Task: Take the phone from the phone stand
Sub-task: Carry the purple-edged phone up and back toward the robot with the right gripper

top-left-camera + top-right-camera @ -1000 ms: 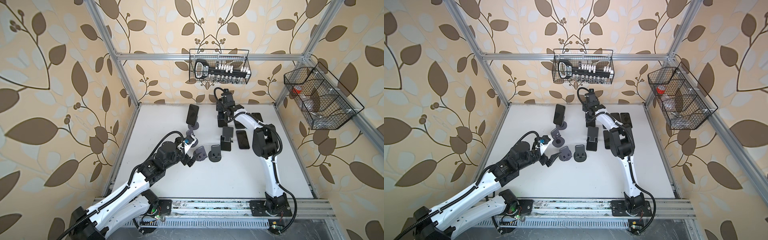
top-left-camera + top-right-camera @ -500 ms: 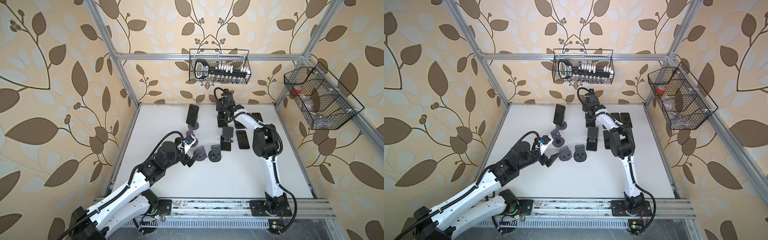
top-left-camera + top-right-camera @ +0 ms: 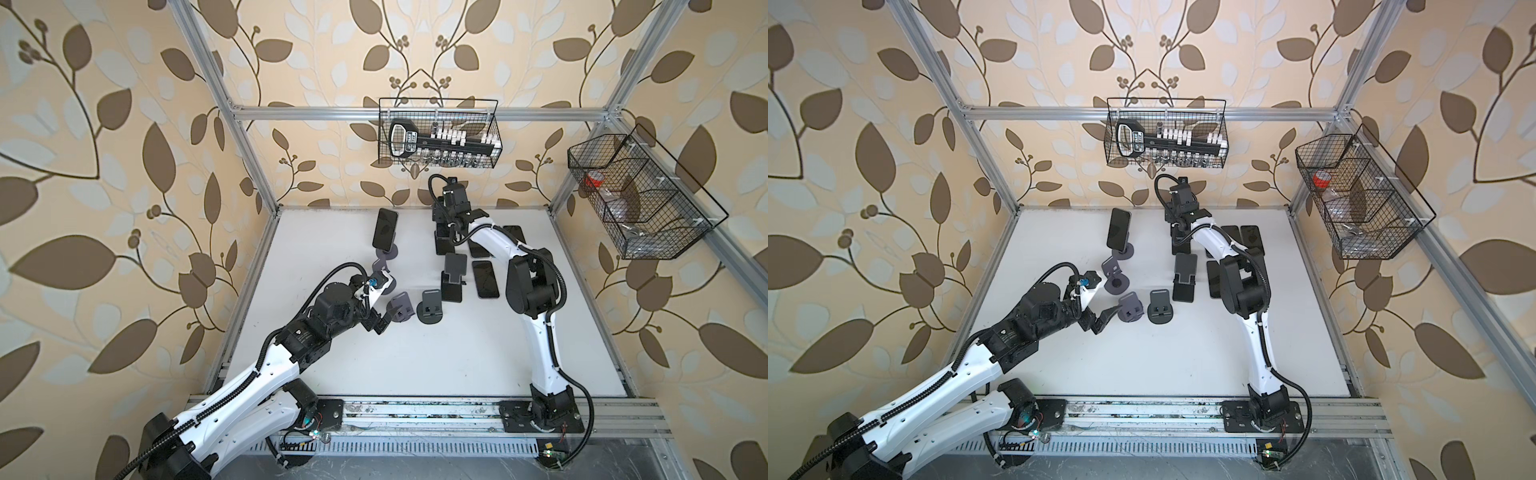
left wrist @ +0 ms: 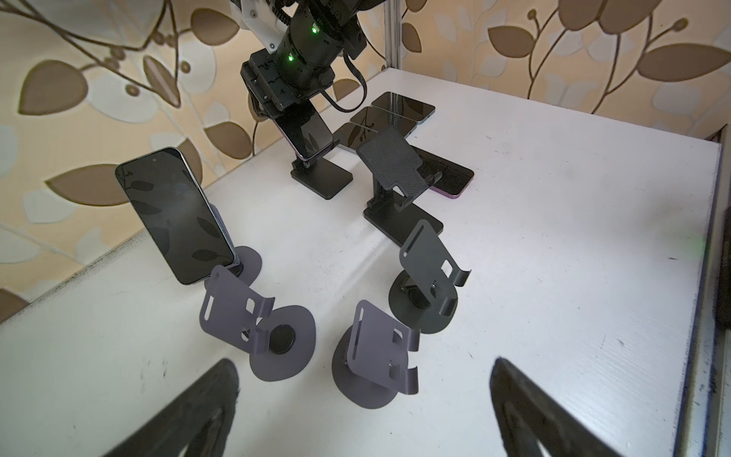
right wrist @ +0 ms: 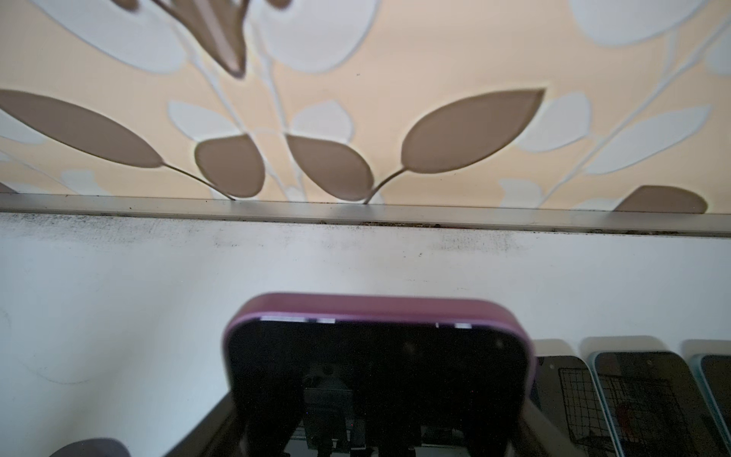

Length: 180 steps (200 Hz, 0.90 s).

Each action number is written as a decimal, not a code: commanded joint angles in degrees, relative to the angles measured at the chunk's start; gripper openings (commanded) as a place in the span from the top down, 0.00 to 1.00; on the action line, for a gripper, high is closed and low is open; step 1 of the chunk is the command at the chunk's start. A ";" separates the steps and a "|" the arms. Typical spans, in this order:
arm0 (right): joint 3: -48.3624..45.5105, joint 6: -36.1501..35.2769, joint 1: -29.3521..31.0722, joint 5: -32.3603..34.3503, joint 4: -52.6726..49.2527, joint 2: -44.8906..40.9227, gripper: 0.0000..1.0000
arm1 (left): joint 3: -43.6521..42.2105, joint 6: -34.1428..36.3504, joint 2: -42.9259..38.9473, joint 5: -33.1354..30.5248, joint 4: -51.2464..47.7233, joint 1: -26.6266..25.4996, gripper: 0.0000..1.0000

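1 pink phone (image 5: 375,368) top, right-wrist only

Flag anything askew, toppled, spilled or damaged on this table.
Nothing stands out. The empty phone stands sit upright, the loose phones lie flat together, a dark phone leans on a round stand, and the right tool grips the purple-edged phone on the black stand. The table is merely grimy along its back edge.

No legible text or labels.
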 commanded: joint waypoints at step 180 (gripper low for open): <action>-1.04 -1.13 0.14 0.16 2.81 -6.31 0.38 | 0.36 0.00 -1.04 0.84 1.23 0.59 0.01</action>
